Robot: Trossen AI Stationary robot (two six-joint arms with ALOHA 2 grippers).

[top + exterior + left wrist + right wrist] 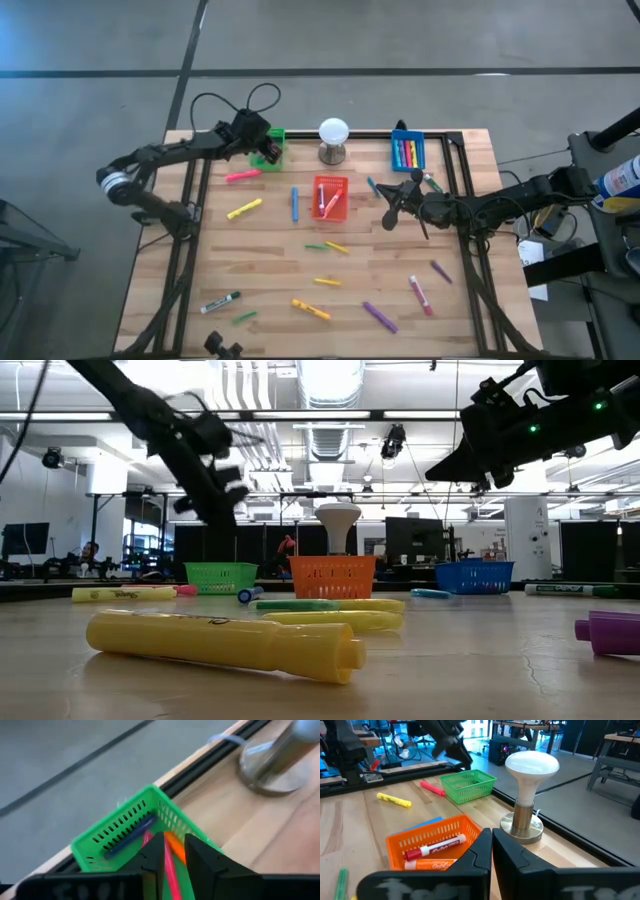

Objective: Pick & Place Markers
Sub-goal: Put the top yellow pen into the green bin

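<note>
The left arm is stretched along the table's far left side, its wrist bent downward, with the left gripper (265,147) held near the far edge and its dark fingers (200,857) parted by a narrow gap. The right arm is extended in from the right side, and the right gripper (392,201) is held raised over the table, fingers (510,852) pressed together.

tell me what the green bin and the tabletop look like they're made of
Green bin: likely moulded plastic, glossy, with slotted lattice walls. Tabletop: looks like wood, pale planks with visible grain and seams, matte finish.
</note>
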